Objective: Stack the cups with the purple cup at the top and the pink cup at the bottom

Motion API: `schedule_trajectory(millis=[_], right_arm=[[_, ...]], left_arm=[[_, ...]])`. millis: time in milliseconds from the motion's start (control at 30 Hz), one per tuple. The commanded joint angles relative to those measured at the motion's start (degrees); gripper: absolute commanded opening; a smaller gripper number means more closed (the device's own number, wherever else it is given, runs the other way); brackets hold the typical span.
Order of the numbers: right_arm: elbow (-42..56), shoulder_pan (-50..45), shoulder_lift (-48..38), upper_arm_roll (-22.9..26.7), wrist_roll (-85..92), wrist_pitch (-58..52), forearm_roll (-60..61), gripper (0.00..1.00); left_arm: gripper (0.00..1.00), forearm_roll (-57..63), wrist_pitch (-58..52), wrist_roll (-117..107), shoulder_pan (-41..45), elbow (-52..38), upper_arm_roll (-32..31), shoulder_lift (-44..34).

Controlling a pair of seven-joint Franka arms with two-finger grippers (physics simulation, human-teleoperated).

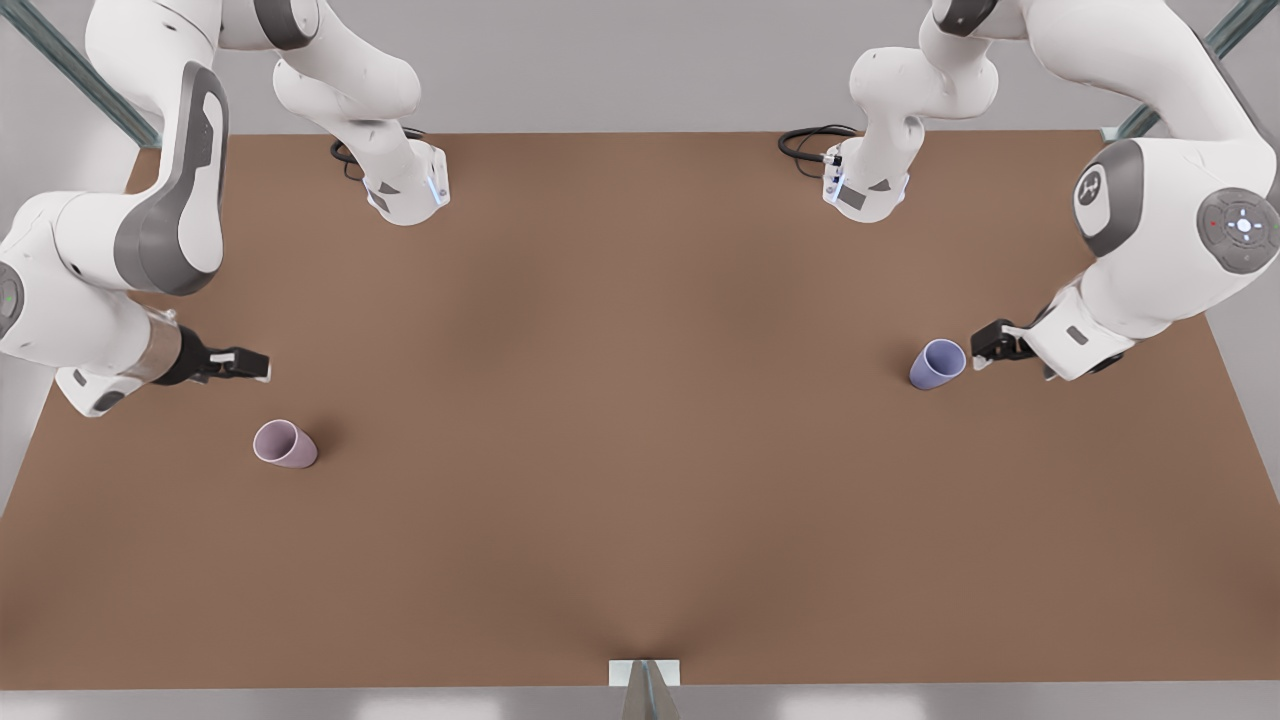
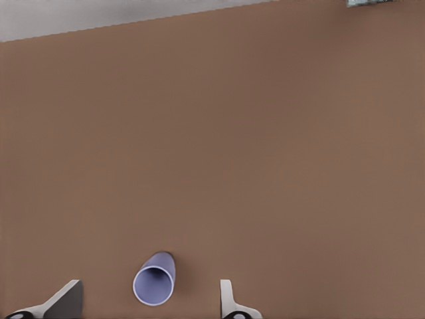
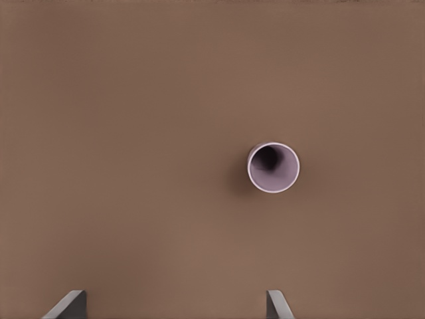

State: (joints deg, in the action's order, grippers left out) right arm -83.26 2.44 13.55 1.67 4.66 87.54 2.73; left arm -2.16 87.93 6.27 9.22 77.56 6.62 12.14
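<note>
Left gripper [image 1: 975, 352], jaws apart, sits right beside the purple cup [image 1: 937, 364]; right gripper [image 1: 262, 366], also apart, hovers near the pink cup [image 1: 284, 444]. I'd center the jaws before squeezing.

I was working in a simulated robot test cell: a bare brown tabletop [image 1: 640, 450], plain grey walls, metal frame struts [image 1: 80, 75] in the corners, and 2 white Franka arms [image 1: 150, 230] mounted along the far edge.
</note>
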Motion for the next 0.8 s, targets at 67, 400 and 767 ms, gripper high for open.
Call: schedule_trajectory(millis=[67, 400, 767], right_arm=[[0.03, -0.15, -0.01, 0.0, 1.84, 1.75, 0.08, 1.0], [0.55, 0.55, 7.19, 0.53, 4.39, 10.63, -0.18, 1.0], [-4.54, 7.67, 16.42, 0.44, 12.21, 22.49, 0.08, 1.0]], left_arm=[[1.0, 0.05, 0.75, 2.17, 0.01, -0.22, 0.32, -0.02], [1.0, 0.58, -2.85, 3.05, -0.08, 1.1, 0.94, 0.51], [1.0, 0.58, -2.94, 3.22, -0.17, 1.37, 0.94, 0.51]])
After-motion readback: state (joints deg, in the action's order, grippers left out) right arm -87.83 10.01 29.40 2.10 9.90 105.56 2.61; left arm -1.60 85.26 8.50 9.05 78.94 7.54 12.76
